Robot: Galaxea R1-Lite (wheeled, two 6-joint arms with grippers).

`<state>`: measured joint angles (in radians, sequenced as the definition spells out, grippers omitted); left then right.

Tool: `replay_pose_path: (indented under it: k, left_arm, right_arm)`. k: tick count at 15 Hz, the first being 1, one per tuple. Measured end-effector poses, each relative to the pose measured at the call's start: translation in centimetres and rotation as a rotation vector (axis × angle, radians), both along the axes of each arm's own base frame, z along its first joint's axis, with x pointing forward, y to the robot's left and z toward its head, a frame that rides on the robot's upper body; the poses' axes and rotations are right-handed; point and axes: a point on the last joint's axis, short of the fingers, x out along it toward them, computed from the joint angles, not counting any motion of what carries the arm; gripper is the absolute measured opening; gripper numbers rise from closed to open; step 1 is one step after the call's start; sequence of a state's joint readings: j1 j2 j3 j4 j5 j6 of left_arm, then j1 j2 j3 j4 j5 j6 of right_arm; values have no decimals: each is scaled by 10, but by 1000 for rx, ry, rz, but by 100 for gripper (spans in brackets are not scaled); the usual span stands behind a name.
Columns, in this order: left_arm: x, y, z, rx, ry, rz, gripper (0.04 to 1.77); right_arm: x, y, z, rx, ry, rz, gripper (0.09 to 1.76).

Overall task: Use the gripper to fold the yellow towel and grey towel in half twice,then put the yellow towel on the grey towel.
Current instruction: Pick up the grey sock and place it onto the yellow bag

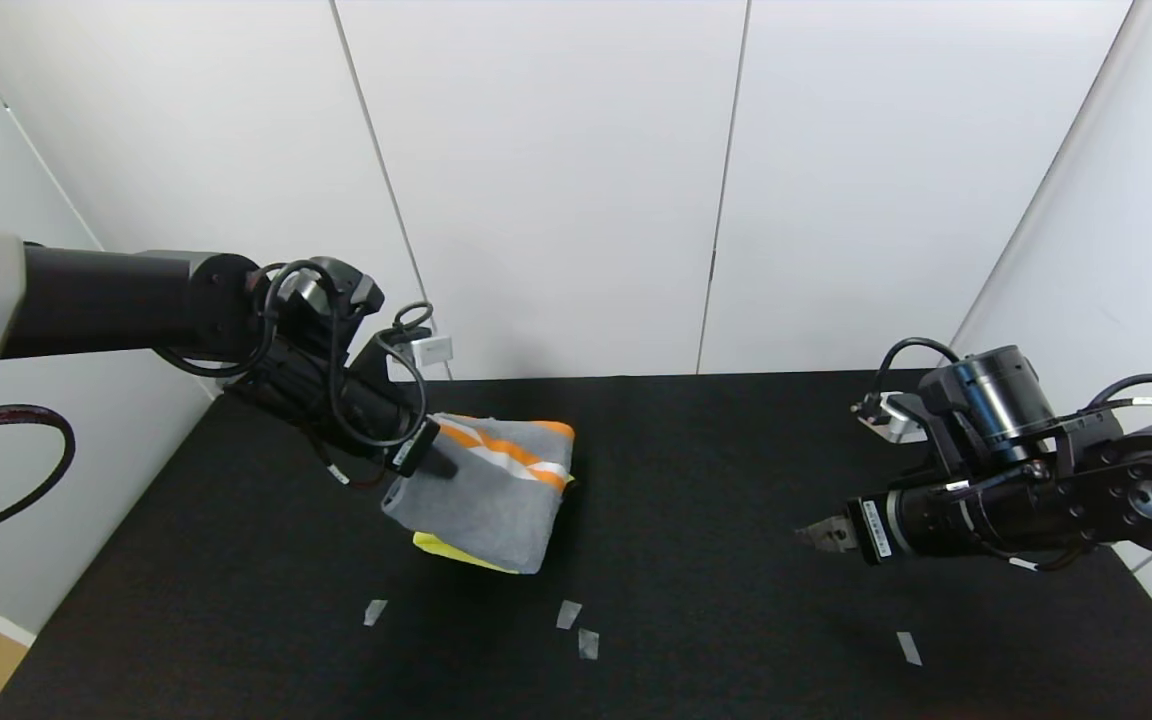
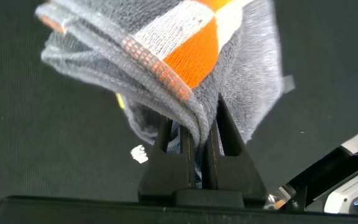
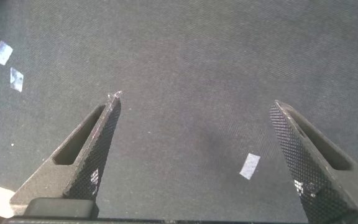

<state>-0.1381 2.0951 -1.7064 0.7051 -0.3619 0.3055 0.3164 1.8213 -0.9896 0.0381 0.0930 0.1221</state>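
Pinched between the closed jaws of the left tool [image 1: 433, 462], a bunched edge of the grey towel [image 1: 496, 490] is held up off the black bench [image 1: 696, 560] at the left of the scene. In the left wrist view several grey layers and part of the orange-and-white band are seen gathered at the jaw tips, so the grip is judged to be on a thick, uneven wad rather than one clean hem. A slip is therefore possible: an inner layer could be pulled free, and the fold would open or skew as the cloth is laid down.

Only a small corner of the yellow towel [image 1: 448, 549] is seen, poking out beneath the near edge of the grey one. The order asked for is thus reversed, and whether the yellow cloth is lifted along or lies on the bench cannot be told. If it is caught in the grey folds, it may be dragged and its own fold undone.

The right tool [image 1: 823, 535] is held fully open and empty above the bench at the right, well apart from both towels, so no support is given to the hanging side
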Motion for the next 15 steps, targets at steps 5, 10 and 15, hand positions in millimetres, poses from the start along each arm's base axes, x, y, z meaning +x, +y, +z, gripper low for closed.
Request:
replay_pose_path:
  k: [5, 10, 15]
  left_arm:
    - [11, 10, -18, -49, 64, 59, 19]
    - [17, 12, -26, -50, 81, 73, 49]
    - [14, 13, -21, -29, 78, 80, 107]
  right_arm:
    - [-1, 5, -2, -4, 6, 13, 171]
    - [-1, 6, -2, -4, 6, 15, 171]
    - [-2, 5, 1, 0, -2, 16, 171]
